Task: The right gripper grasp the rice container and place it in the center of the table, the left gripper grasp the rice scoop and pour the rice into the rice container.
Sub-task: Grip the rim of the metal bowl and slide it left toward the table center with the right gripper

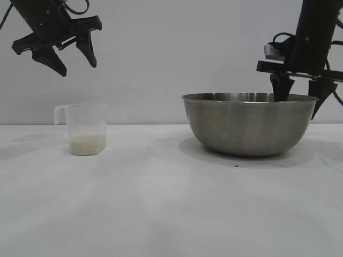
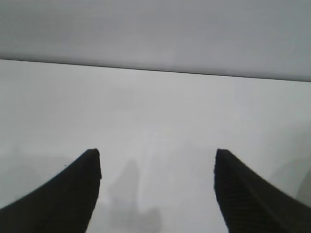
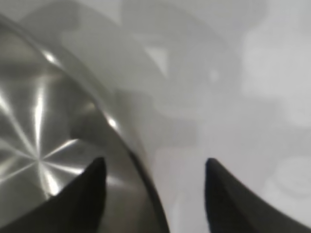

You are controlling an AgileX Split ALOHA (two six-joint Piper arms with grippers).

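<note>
Plain white table (image 1: 161,214) up front, tiny dark speck (image 1: 236,165) on it. Further back, rice scoop (image 1: 86,128) at left with rice (image 1: 87,144) inside, rice container (image 1: 249,124) at right. Right gripper (image 1: 303,91) straddling its rim, fingers spread. Left gripper (image 1: 75,60) up high, open, empty.
</note>
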